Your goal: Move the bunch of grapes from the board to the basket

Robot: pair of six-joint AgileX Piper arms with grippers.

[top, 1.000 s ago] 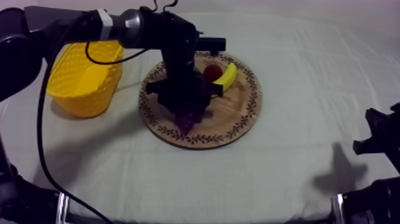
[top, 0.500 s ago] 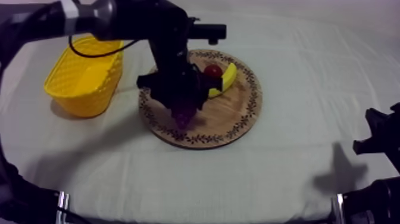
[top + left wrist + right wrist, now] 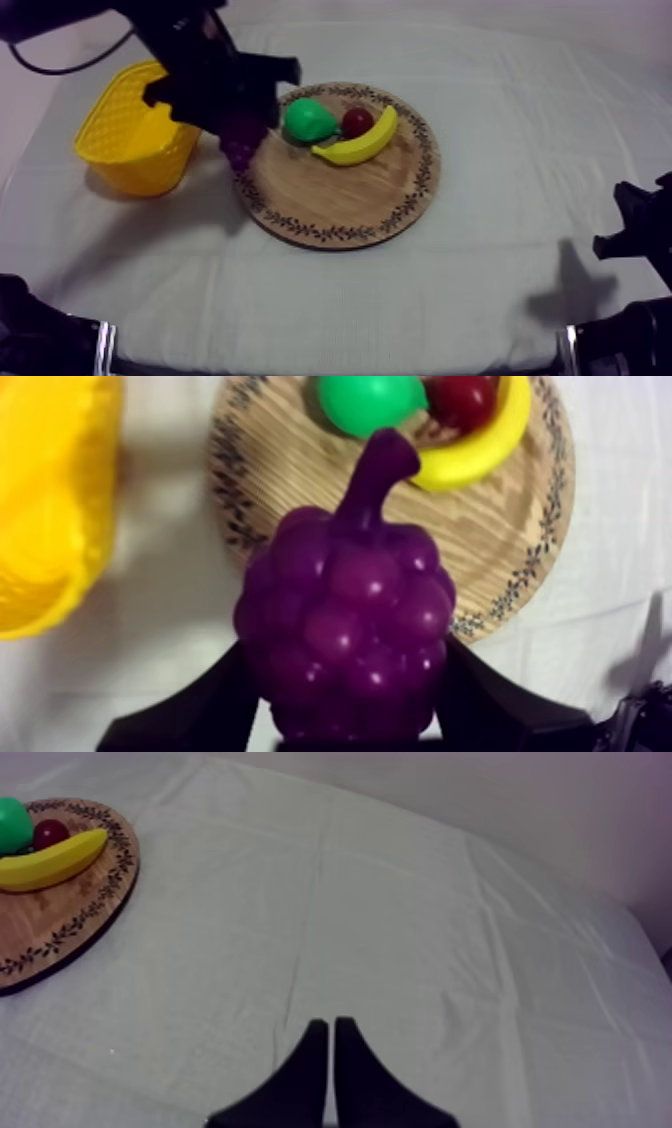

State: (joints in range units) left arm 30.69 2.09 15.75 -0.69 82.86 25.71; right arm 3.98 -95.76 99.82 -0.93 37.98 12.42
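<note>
Carrying: my left claw (image 3: 345,711) clamps the bunch of grapes (image 3: 345,606); yellow basket (image 3: 45,506) sits just beside it (not yet beneath), so next: shift over, release.

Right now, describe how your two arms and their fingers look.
Both arms are black. The left arm is bulky and angular. The left fingers are flat matte black and broaden toward their base. The right fingers are the same matte black, tapering to slim tips. The right arm shows as blocky black shapes, with a pale band low on it.
</note>
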